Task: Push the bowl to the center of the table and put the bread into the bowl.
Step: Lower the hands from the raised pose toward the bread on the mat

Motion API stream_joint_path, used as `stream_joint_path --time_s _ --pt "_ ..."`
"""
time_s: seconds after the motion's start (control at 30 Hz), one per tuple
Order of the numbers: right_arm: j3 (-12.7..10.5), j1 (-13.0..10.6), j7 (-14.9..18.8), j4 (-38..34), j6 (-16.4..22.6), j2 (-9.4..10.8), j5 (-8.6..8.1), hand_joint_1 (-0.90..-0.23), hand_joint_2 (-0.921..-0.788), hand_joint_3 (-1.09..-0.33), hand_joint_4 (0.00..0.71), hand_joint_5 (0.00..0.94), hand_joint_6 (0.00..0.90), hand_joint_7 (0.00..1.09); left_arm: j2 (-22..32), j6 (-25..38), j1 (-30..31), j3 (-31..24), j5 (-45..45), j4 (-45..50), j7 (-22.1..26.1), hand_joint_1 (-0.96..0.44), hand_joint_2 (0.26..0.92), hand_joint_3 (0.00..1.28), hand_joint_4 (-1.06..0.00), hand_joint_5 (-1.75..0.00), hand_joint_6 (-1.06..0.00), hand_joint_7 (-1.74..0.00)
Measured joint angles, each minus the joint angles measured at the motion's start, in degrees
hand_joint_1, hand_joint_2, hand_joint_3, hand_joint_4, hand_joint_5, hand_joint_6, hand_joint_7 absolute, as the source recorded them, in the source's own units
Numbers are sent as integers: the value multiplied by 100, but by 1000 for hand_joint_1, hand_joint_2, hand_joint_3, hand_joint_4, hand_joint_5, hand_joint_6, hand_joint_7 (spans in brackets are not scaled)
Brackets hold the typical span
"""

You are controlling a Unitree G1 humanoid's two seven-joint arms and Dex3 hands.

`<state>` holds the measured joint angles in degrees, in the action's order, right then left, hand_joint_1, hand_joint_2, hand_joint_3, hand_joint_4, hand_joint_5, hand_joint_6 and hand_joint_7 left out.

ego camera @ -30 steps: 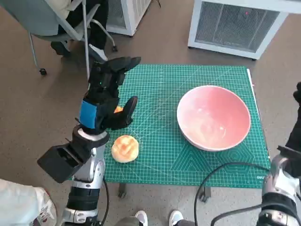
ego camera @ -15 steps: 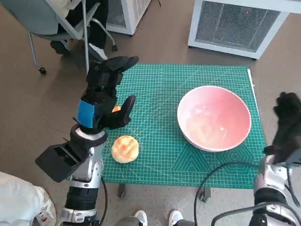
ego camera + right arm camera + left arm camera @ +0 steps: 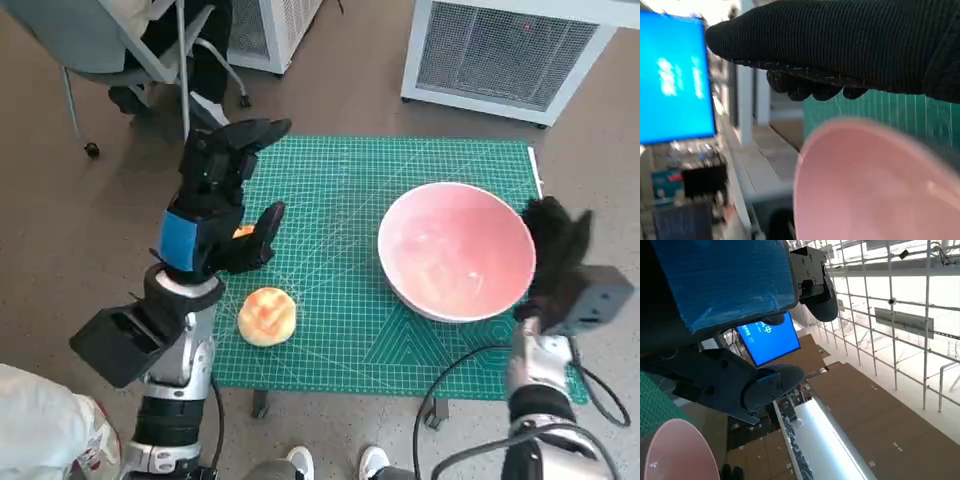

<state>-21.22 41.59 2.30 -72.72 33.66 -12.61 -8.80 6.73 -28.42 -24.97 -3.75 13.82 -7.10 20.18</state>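
The right hand (image 3: 850, 45) in its black knit glove stretches right across the frame, fingertips (image 3: 805, 87) curling toward the pink bowl (image 3: 865, 185). The bowl's rim looks pretty blurry. Green gridded mat (image 3: 880, 112) shows between the two. Off to one side there's a bright blue screen (image 3: 672, 80), some pale cabinetry too.

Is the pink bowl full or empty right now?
Empty. In the head view the pink bowl shows only its bare inside, and the bread lies out on the green mat, well apart from it.

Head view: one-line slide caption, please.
Gloved right hand beside pink bowl; bread near raised left hand.
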Motion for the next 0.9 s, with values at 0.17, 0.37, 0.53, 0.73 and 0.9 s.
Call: stream_joint_path --time_s 0.17,0.37,0.53,0.73,0.9 --pt "14 116 101 -11 -132 147 -1 -285 -921 -526 448 6 251 444 40 34 63 -44 0 51 0 -257 724 749 1 -798 1 -1009" --pt "66 259 145 -31 -240 279 11 -294 -921 -527 447 4 246 453 96 62 123 -89 -1 119 -5 -255 729 737 1 -799 1 -1017" --pt "166 361 148 -32 -265 380 27 -287 -921 -536 446 3 239 461 127 84 174 -103 -2 179 -10 -255 733 728 1 -798 1 -1020" --pt "283 499 148 -38 -298 486 109 -281 -921 -540 441 1 221 465 157 121 203 -116 -2 201 -14 -256 737 719 1 -797 1 -1017" --pt "295 595 175 -44 -346 581 112 -272 -921 -541 433 0 211 472 169 125 252 -135 -3 220 -32 -256 744 705 1 -794 1 -1008"
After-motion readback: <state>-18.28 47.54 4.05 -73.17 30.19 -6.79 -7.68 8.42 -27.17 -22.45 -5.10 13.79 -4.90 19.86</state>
